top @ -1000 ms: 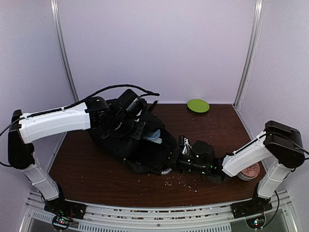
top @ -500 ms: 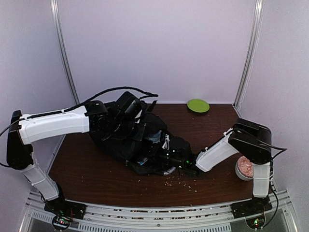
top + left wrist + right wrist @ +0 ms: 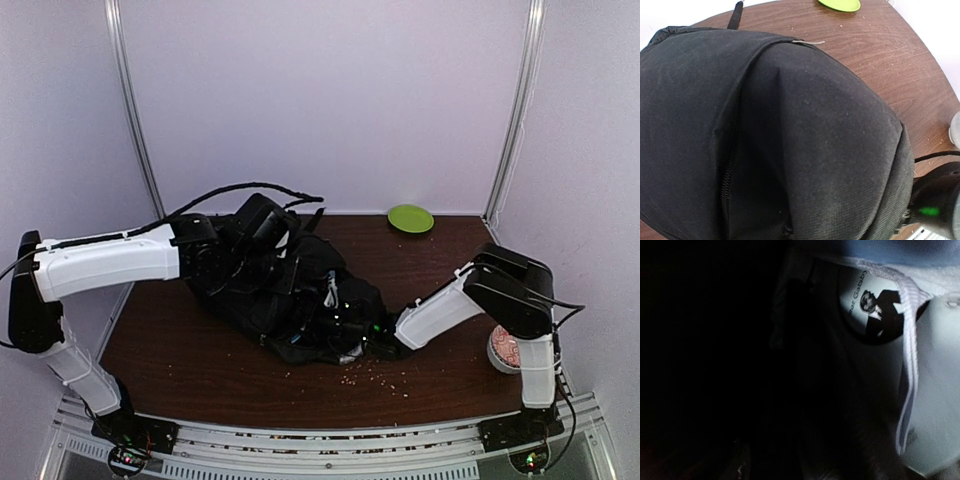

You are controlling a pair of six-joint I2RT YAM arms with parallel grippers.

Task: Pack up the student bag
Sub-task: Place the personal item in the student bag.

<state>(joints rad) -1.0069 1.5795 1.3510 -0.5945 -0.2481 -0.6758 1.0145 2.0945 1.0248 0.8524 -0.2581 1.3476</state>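
The right pincer (image 3: 356,328) is deep inside the student bag (image 3: 300,278); I can't tell its jaws. The left pincer (image 3: 268,222), pinched together, is at the bag's far end.

Student bag (image 3: 262,298): showing plain black fabric. Table (image 3: 180,352): showing dark brown wood grain. Plate (image 3: 411,218): showing lime green. Cord (image 3: 908,365): showing white. Left arm (image 3: 110,263): showing white casing.

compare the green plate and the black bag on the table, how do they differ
The plate is small, round, flat and bright green; the bag is far larger, black, soft and lumpy. The plate lies alone near the far edge of the table; the bag sits mid-table with the left arm at its far end and the right arm reaching into it. Both rest on the table.
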